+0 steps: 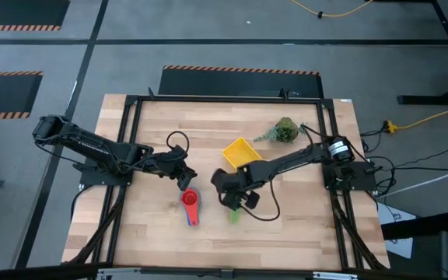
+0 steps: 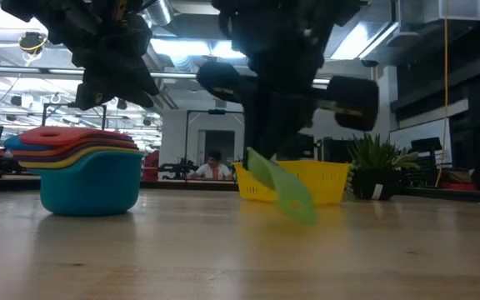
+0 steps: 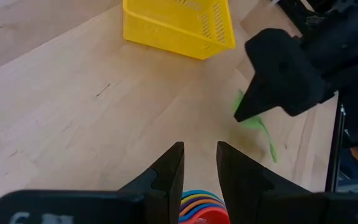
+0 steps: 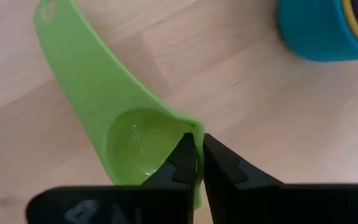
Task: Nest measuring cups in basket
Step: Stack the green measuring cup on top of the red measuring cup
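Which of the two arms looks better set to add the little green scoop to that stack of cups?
The right arm, probably. Its right gripper is already pinched on the green cup's rim, near the nested stack. The left gripper hovers above that stack, open and empty.

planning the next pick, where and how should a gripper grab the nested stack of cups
Judging by its pose, take the stack by the fanned flat handles, coming from above with the fingers across their thin width. The round blue bowl looks too wide to pinch. The left gripper hovers closest; the right gripper is shut on the green cup.
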Motion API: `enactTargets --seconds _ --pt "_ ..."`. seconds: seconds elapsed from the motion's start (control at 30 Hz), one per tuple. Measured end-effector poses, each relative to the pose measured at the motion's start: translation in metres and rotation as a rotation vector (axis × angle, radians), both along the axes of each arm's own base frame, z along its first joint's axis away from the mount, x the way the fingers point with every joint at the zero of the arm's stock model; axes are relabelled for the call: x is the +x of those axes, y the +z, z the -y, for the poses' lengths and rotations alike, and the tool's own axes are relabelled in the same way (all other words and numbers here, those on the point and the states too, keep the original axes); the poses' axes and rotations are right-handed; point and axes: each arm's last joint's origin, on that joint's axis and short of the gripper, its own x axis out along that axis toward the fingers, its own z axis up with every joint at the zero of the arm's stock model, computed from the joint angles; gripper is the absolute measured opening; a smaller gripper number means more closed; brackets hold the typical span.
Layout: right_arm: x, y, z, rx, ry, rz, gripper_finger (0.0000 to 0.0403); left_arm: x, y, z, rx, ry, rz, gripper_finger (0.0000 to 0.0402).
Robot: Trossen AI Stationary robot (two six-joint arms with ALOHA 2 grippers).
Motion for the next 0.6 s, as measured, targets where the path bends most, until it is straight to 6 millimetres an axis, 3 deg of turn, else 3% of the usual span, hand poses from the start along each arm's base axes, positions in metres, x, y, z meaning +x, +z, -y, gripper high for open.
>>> enactTargets --seconds 0.27,0.6 --pt "0.012 0.004 0.004 0.026 -0.016 0.121 0.0021 0.0 0.0 0.0 0.0 0.0 0.0 0.0089" --pt "0.014 0.005 0.004 0.032 -0.02 0.145 0.0041 0.0 0.0 0.0 -0.001 0.0 0.0 0.0089"
